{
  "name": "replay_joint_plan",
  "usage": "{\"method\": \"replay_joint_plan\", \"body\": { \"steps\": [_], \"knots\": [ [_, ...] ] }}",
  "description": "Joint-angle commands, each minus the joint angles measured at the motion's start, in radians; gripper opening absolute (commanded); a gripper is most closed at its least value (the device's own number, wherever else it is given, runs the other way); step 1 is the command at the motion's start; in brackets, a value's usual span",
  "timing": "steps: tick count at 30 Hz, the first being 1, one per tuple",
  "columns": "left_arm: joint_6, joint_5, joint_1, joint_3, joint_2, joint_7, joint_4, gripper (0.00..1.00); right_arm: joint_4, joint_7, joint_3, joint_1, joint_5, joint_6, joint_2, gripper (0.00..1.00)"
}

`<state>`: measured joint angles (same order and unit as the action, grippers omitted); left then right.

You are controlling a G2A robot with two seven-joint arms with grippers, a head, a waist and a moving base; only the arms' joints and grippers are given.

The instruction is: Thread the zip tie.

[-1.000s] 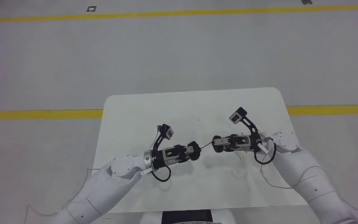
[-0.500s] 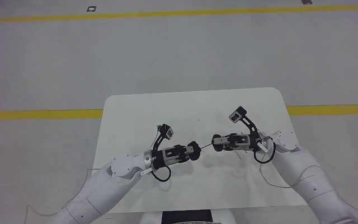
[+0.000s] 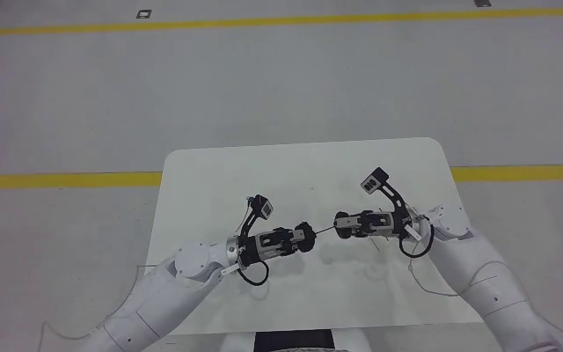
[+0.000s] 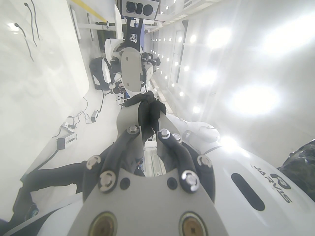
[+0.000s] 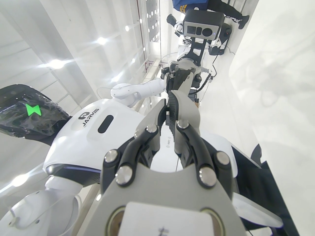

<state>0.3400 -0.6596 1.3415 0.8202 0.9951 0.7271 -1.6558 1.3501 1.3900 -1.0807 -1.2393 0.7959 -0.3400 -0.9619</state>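
Worktop [image 3: 308, 167]: white with rounded corners, in the lower middle of the top view.
Left arm [image 3: 193, 264]: enters from the lower left corner of the top view and slants up and rightward to frame centre.
Right arm [image 3: 475, 255]: enters from the lower right corner, bent at the wrist, and points leftward so that it faces the other arm tip to tip.
Left tool [image 3: 310, 233]: just left of centre in the top view. Its own wrist view puts it at [image 4: 147, 106], fingers drawn together and clamped on a dark piece of the tie.
Right tool [image 3: 338, 223]: just right of centre and near the left tool, not touching it. Its wrist view [image 5: 168, 104] has the ribbed pads pressed together on the tie.
Zip tie [image 3: 324, 229]: a thin dark line stretched between the two tools above the worktop.
Dark strips [image 4: 32, 23]: the left wrist view brings out several thin strips with small heads. They lie on the worktop at that frame's upper left, well apart from the tools.
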Motion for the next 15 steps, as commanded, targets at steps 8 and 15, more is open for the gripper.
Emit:
{"method": "replay_joint_plan", "body": {
  "steps": [8,15],
  "knots": [
    [-0.011,0.019,0.001,-0.004,0.005,-0.039,-0.018,0.85,0.018,0.000,-0.018,-0.016,-0.012,0.000,-0.002,0.00],
    [-0.006,0.041,0.001,-0.001,0.010,-0.057,-0.027,1.00,0.023,0.000,-0.038,-0.028,0.010,0.000,-0.008,0.00]
  ]
}}
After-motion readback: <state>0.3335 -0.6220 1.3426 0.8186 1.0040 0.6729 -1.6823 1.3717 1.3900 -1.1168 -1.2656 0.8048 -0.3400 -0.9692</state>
